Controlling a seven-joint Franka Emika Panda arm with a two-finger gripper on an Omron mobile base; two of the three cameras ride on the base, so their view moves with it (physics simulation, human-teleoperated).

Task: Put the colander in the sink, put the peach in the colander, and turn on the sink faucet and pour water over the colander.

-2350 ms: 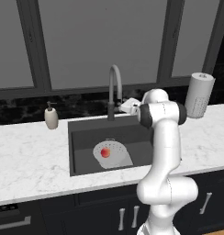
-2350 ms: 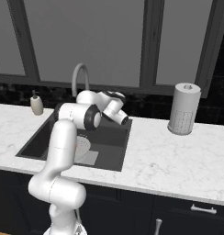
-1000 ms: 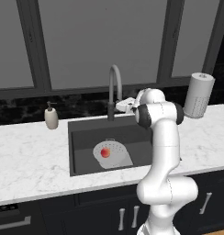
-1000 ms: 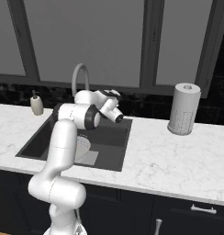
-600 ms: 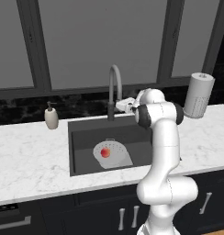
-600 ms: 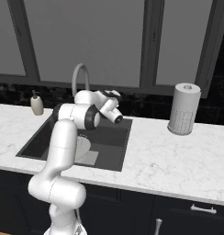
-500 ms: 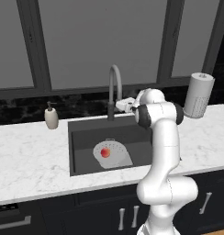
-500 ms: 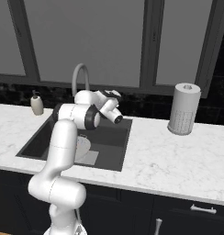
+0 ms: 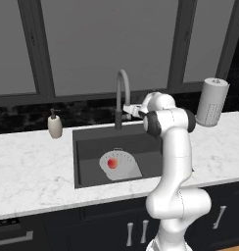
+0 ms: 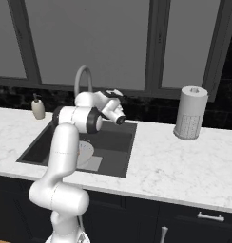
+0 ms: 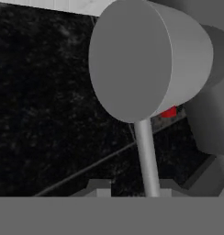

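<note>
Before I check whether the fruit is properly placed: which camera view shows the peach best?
The left base view: the peach lies in plain sight inside the colander in the sink. In the right base view the arm covers most of the colander, hiding the fruit. The hand view looks at the sink faucet up close.

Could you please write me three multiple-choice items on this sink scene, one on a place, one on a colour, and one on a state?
1. Where is the peach?
A. in the colander
B. on the counter
C. in the gripper

2. What colour is the colander?
A. blue
B. white
C. black

3. Is water running from the faucet?
A. yes, into the colander
B. yes, onto the counter
C. no

Answers: 1 A, the fruit lies inside the bowl in the sink. 2 B, it is white against the dark basin. 3 C, no stream shows below the spout.
</note>
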